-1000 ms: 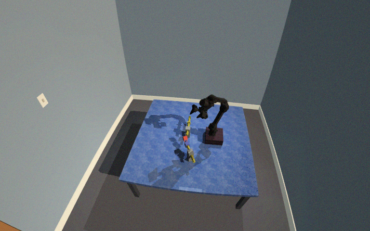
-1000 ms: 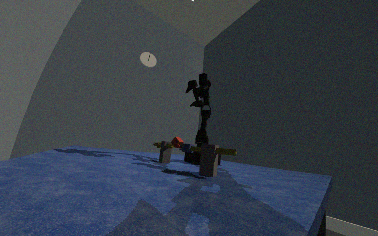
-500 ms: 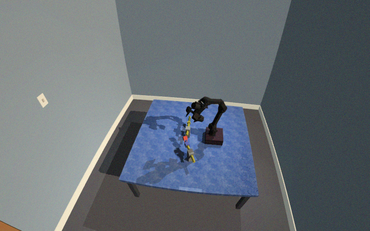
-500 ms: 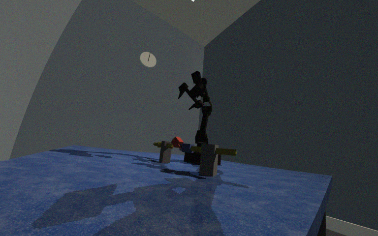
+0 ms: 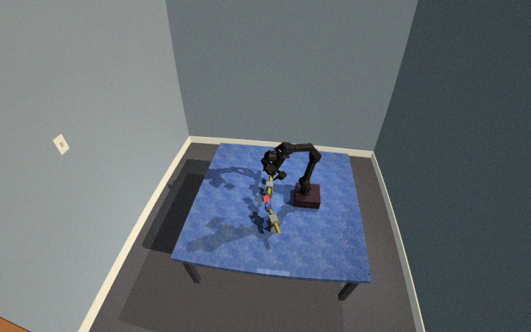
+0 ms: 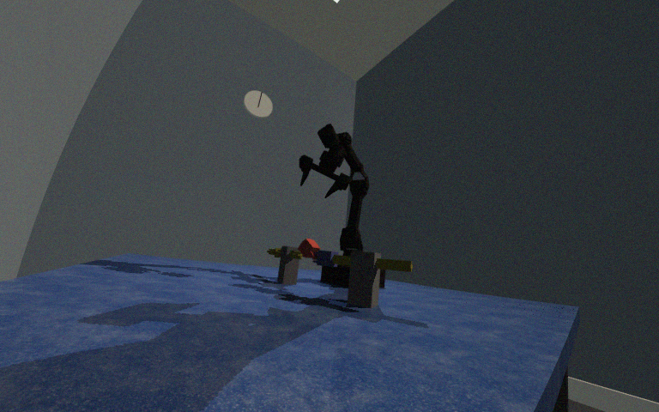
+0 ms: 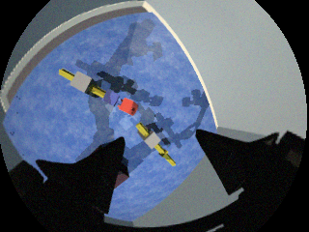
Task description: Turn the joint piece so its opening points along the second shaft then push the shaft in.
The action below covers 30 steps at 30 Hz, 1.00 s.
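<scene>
- Top view: a blue desk (image 5: 321,250) is seen in a room corner, with the black arm (image 5: 311,166) rising from a dark base (image 5: 314,203) at about 2 o'clock from the desk's middle.
- The arm is bent over toward 9 o'clock, and the hand (image 5: 276,170) is carried in the air above the far end of the shaft assembly, touching nothing.
- The assembly is laid in a line from 12 to 6 o'clock: a yellow shaft (image 5: 269,182) in a grey block (image 5: 269,185), then the red joint piece (image 5: 266,198), then a second grey block (image 5: 272,218) with a second yellow shaft (image 5: 276,228) sticking out at 5 o'clock.
- Exterior view: the hand (image 6: 320,182) is seen high above the assembly with its two pointed fingers (image 6: 305,175) spread wide and nothing between them.
- The red joint piece (image 6: 309,246) is seen between the far block (image 6: 288,266) and the near block (image 6: 363,279); a dark blue part (image 6: 324,256) lies just beside it at 4 o'clock.
- The near shaft (image 6: 394,265) projects from its block toward 3 o'clock.
- Wrist view: both dark fingers are seen at the lower edge, well apart and holding nothing.
- The red joint piece (image 7: 127,106) is seen far below between them, with one block (image 7: 81,81) at 10 o'clock and the other (image 7: 154,141) at 5 o'clock of it.
</scene>
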{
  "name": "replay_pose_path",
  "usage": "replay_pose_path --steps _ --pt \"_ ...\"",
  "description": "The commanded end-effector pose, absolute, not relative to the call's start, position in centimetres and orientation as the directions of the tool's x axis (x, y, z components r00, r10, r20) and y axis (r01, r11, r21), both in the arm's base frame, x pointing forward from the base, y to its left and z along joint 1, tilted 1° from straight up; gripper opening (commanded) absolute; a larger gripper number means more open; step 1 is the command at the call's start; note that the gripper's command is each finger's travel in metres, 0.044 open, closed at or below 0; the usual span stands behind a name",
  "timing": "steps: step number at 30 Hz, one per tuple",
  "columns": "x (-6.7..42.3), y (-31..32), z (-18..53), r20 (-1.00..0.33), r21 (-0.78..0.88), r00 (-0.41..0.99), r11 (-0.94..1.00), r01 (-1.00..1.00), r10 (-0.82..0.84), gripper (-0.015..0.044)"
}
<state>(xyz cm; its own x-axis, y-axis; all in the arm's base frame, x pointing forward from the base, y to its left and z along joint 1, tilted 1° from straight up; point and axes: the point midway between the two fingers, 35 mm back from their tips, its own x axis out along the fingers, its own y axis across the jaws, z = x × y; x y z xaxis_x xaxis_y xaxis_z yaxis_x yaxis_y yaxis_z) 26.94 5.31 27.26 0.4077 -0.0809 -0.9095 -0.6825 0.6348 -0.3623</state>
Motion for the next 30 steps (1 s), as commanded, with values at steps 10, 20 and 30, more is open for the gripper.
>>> replay_pose_path --steps 10,20,30 --pt "29.1 4.7 23.7 -0.967 -0.159 0.247 0.898 -0.41 -0.058 0.044" --pt "30.4 4.0 21.0 -0.991 -0.044 0.133 0.991 -0.13 -0.026 0.044" --pt "31.4 3.2 18.5 -0.999 0.021 0.029 0.986 0.163 0.016 0.044"
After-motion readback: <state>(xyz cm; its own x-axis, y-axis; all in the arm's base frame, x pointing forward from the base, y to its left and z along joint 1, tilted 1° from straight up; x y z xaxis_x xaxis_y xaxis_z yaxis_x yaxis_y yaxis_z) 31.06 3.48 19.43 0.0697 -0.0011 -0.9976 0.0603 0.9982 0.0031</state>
